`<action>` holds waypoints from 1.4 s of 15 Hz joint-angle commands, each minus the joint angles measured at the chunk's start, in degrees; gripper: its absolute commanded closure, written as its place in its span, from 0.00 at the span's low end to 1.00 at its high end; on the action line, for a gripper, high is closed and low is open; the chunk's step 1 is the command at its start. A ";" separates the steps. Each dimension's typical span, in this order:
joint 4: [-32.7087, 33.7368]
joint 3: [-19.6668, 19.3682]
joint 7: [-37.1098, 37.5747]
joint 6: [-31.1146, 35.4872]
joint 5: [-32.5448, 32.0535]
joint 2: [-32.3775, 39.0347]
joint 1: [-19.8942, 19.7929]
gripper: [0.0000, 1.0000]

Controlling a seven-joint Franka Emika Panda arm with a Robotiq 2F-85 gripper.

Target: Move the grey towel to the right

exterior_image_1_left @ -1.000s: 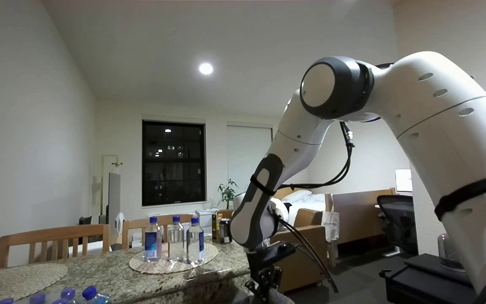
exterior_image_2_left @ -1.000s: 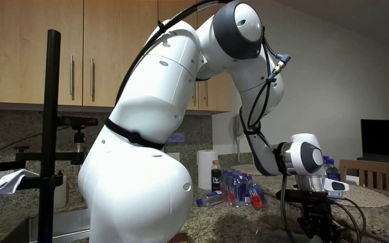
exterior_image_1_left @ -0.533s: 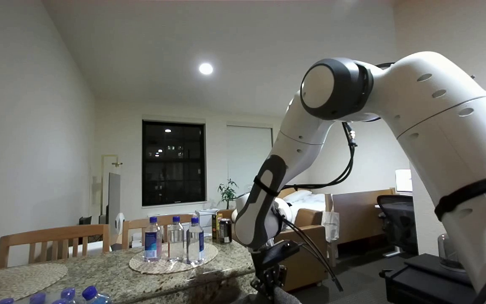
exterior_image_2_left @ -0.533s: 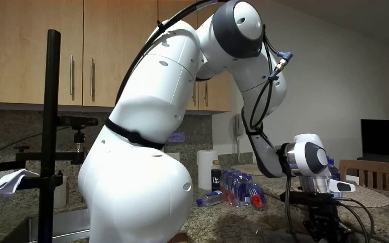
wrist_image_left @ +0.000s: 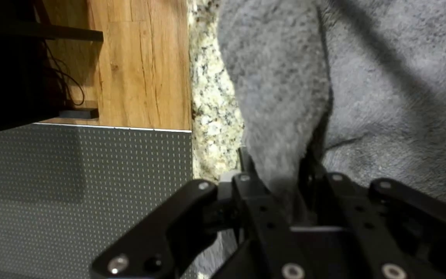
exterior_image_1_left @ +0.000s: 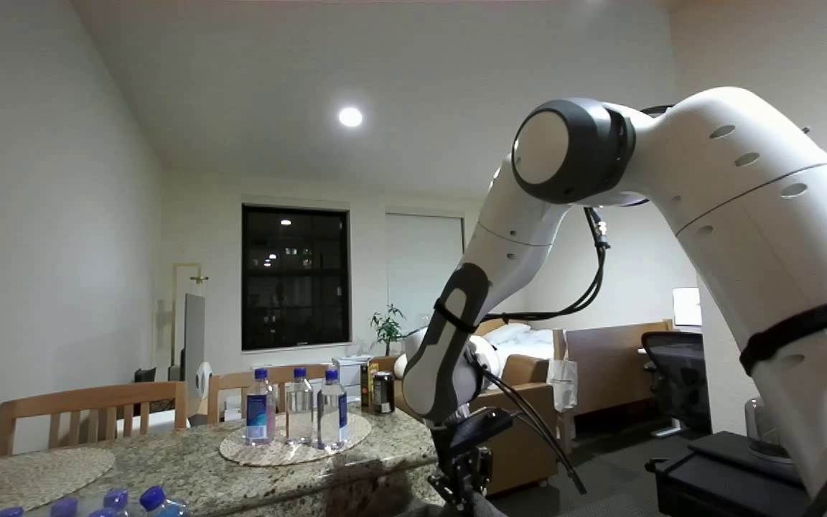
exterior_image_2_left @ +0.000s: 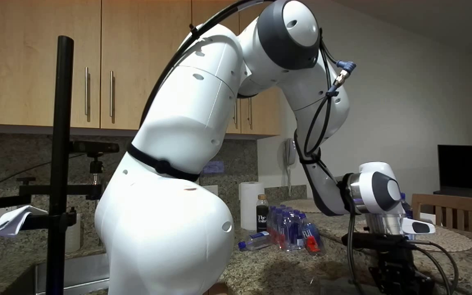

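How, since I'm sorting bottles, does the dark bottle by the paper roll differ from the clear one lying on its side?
The dark bottle stands upright; the clear bottle lies on its side.
The dark bottle has a tan cap, the clear bottle a blue cap.
The dark bottle bears white lettering, the clear bottle a blue label.
Shared: both have their caps on.

My arm (exterior_image_1_left: 751, 179) stands bent at a high elbow (exterior_image_1_left: 575, 151) — from there my forearm (exterior_image_1_left: 507, 230) slopes down to the wrist (exterior_image_2_left: 377, 191), and below it my hand (wrist_image_left: 280, 168) points downward, its two fingers (wrist_image_left: 256, 197) opening around what lies between them.
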 commanded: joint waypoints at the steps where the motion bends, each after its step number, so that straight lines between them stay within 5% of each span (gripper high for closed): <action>1: -1.39 -0.36 1.59 -1.47 -0.99 -2.38 0.04 0.34; 6: -0.88 -0.58 1.49 -1.86 -1.06 -2.99 -0.08 0.03; 21: -1.31 1.14 2.78 -3.82 0.84 -8.90 -0.71 0.00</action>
